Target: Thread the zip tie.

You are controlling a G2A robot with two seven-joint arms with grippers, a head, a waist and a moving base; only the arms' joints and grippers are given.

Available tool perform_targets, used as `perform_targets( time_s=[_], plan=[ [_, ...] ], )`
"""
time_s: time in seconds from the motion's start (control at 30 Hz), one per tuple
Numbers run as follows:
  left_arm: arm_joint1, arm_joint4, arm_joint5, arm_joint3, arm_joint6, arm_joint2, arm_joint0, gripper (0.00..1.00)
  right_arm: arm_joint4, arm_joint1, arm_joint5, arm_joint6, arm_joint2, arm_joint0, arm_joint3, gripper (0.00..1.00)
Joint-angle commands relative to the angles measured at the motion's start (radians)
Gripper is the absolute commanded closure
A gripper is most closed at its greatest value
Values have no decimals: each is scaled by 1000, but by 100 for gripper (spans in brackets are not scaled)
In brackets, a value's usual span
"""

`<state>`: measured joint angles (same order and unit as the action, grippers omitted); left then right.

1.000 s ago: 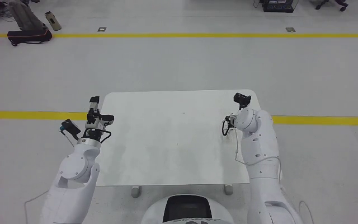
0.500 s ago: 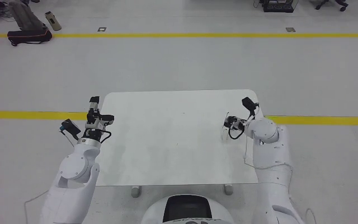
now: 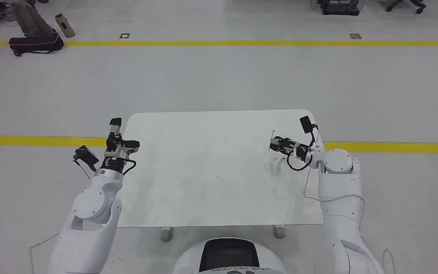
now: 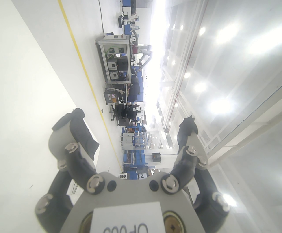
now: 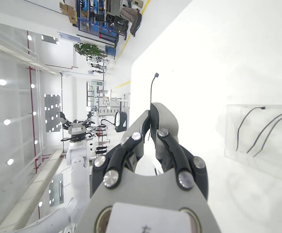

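The left gripper (image 4: 132, 118) is empty, jaws spread wide, pointing along the floor (image 4: 33, 77) with its yellow line (image 4: 88, 77)

The floor (image 3: 219, 75) was pale grey and smooth. One yellow line (image 3: 226, 43) crossed it well beyond the white worktop (image 3: 205, 178), and a second yellow line (image 3: 41, 140) ran at the level of the worktop's far part. A dark bag (image 3: 34, 42) lay on the first line. Round ceiling lamps (image 4: 220, 107) shone brightly, and a green plant (image 5: 88, 49) stood near blue shelves (image 5: 92, 15).

zip tie (image 5: 151, 88) in right tool (image 5: 151, 109) | tray (image 5: 229, 129) just beside, apparently on table (image 3: 205, 171)
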<state>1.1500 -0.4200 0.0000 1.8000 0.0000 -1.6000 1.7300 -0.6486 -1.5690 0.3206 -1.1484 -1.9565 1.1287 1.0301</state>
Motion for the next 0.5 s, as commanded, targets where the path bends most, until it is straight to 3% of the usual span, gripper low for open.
perform_targets(
  time_s=[0.0, 0.07, 0.13, 0.47],
  plan=[
    [0, 0, 0, 0, 0, 0, 0, 0, 12, 0, -4, 14, -1, 4, -1, 100],
    [0, 0, 0, 0, 0, 0, 0, 0, 47, 4, 4, 71, -8, 26, 6, 100],
    [0, 0, 0, 0, 0, 0, 0, 0, 125, 7, 19, 60, -14, 34, -13, 100],
    [0, 0, 0, 0, 0, 0, 0, 0, 546, 49, 19, -222, -17, 51, -73, 100]
  ],
)
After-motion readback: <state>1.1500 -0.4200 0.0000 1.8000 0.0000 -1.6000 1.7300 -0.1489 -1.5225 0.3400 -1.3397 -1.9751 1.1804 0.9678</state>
